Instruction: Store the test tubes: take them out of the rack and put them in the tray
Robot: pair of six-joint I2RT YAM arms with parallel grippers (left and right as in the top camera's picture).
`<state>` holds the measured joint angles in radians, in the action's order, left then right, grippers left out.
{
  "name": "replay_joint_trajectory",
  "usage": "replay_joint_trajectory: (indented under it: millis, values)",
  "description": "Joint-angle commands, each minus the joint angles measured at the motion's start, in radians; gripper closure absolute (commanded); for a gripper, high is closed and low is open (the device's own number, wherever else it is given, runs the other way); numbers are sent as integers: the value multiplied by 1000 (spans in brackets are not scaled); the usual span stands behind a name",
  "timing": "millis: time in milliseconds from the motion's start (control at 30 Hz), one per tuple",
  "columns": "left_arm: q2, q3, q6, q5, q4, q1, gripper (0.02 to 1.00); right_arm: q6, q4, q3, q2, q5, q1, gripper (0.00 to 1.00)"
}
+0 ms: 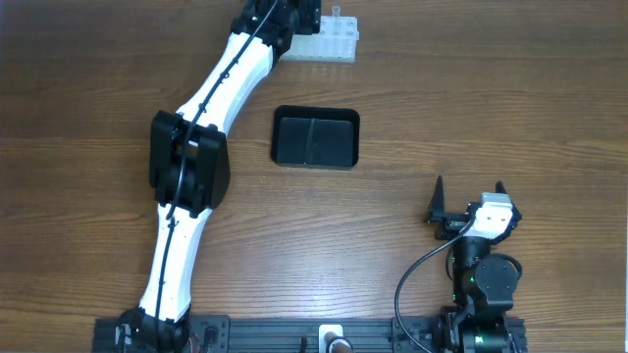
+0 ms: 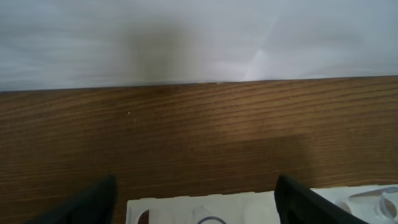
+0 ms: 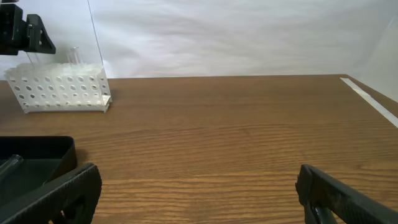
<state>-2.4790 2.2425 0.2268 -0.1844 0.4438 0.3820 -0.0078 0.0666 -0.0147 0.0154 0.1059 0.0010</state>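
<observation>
The white rack (image 1: 327, 44) stands at the far edge of the wooden desk (image 1: 491, 98), close to a pale wall (image 2: 186, 37). One clear test tube (image 1: 337, 12) rises upright from the rack's far side; in the right wrist view it shows as a thin glass stem (image 3: 76, 55) above the perforated wall.

The left arm (image 1: 211, 98) stretches up the desk to the rack, and the left gripper (image 2: 196, 190) hangs just above the rack's top — its fingers spread wide, one to each side, with nothing between them. They touch neither the rack nor the tube.

The black tray (image 1: 316, 137) lies nearer the arms' bases, well apart from the rack. A thin line runs down its middle; whether that is a tube or a divider cannot be told.

The right gripper (image 1: 469, 201) hangs well above the desk near its own base, to the right of the tray and apart from it — fingers wide, holding nothing.
</observation>
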Motion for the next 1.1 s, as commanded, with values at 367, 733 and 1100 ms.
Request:
replay_joint_trajectory:
  millis: [367, 733, 1100]
  values:
    - [-18, 13, -14, 23, -7, -2, 413, 0, 0, 9, -11, -8, 7, 7]
    - [-18, 13, -14, 37, -7, -1, 704, 0, 0, 9, -11, -8, 7, 9]
    - [-18, 13, -14, 38, -7, 0, 871, 0, 0, 9, -11, -8, 7, 9]
